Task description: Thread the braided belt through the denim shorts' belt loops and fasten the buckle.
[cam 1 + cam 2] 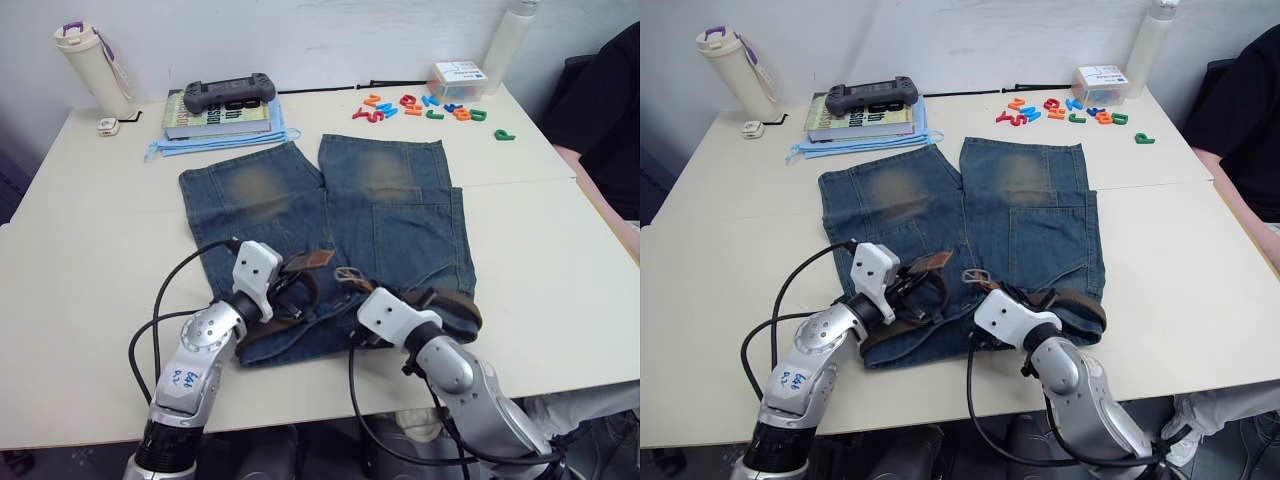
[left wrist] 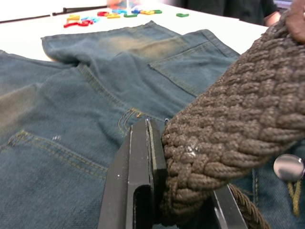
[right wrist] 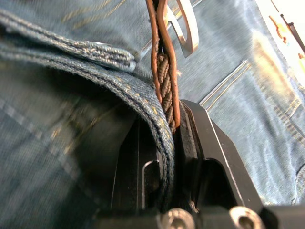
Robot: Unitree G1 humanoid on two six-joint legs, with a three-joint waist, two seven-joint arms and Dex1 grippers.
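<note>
The denim shorts (image 1: 330,205) lie flat on the table, waistband toward me and legs pointing away. The braided belt (image 1: 455,305) runs along the waistband, with its tan end (image 1: 318,260) and silver buckle (image 1: 350,275) lying near the middle. My left gripper (image 1: 288,293) is shut on the brown braid (image 2: 228,119), one finger (image 2: 143,176) pressed against it. My right gripper (image 3: 164,129) is shut on the belt's leather-edged end (image 3: 164,81) together with the waistband edge, just below the buckle (image 3: 183,28). A belt loop (image 3: 112,55) sits beside it.
Behind the shorts are a book (image 1: 215,115) with a black game controller (image 1: 228,93) on top, a white bottle (image 1: 92,65), coloured plastic letters (image 1: 420,108), a small white box (image 1: 458,78) and a tall bottle (image 1: 512,40). A person (image 1: 605,120) sits at the right edge.
</note>
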